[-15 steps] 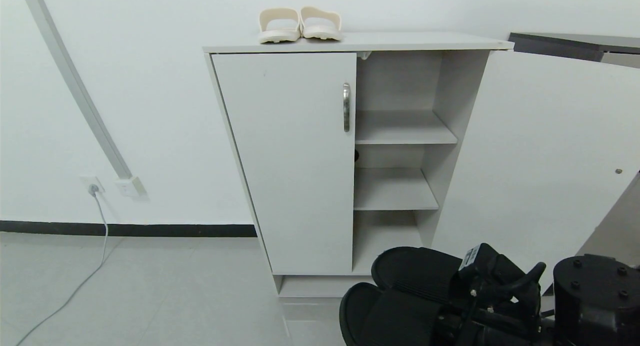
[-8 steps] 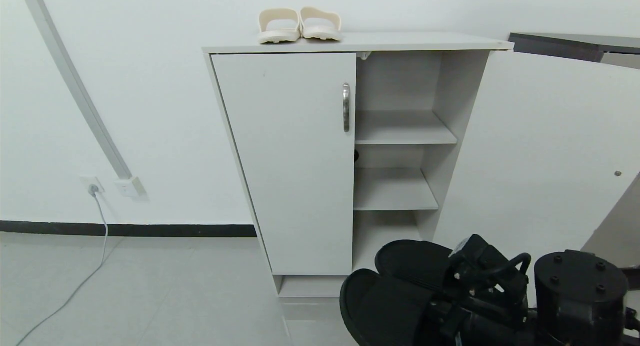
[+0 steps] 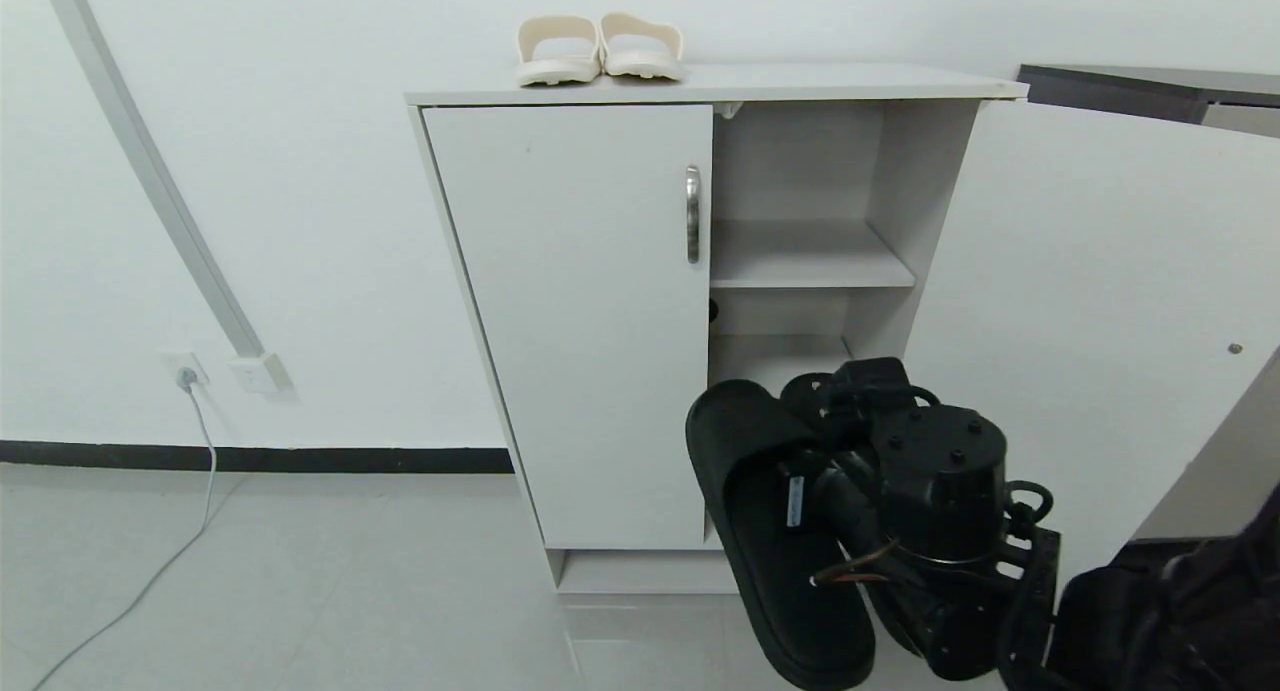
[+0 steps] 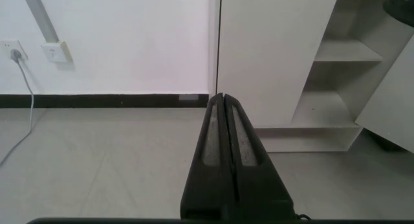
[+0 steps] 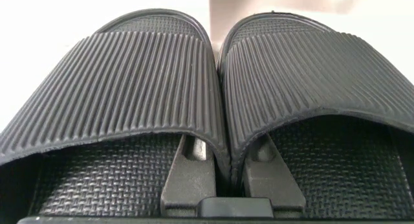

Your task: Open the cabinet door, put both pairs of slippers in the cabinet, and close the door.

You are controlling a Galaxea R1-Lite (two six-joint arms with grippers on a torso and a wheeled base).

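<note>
Since the last couple of frames the right arm has swung up and inward. The pair of black ribbed rubber slippers (image 3: 770, 531) was down at the bottom edge of the head view. Now it hangs steeply tilted in front of the open half of the white two-door wooden cabinet (image 3: 700, 83), with its upper end about level with the middle shelf (image 3: 770, 356). Nothing else has shifted, camera included.

Hard bits from the head view: the wrist covers the fingers and most of the second black slipper, and it also blocks part of that shelf and the bottom compartment. The open door (image 3: 1080, 301) runs off the picture's edge.

The wrist view sorts out the grip. The right gripper (image 5: 225, 146) has one finger under each strap and pinches the two inner side walls together. The left gripper (image 4: 223, 101) has its pads pressed flat together with nothing between them. It hangs over the floor with the cabinet farther ahead of it.

The pair of cream slippers (image 3: 600, 49) sits side by side on the cabinet top, well above the right gripper. Beside that gripper is the closed door (image 3: 580, 321) with its metal bar handle (image 3: 692, 214).

Room-wise it's a glossy pale grey tile floor (image 3: 300, 591), a white wall with a black skirting strip (image 3: 250, 459), a wall socket (image 3: 185, 371) with a grey cable, and a slanted grey conduit (image 3: 150, 171).
</note>
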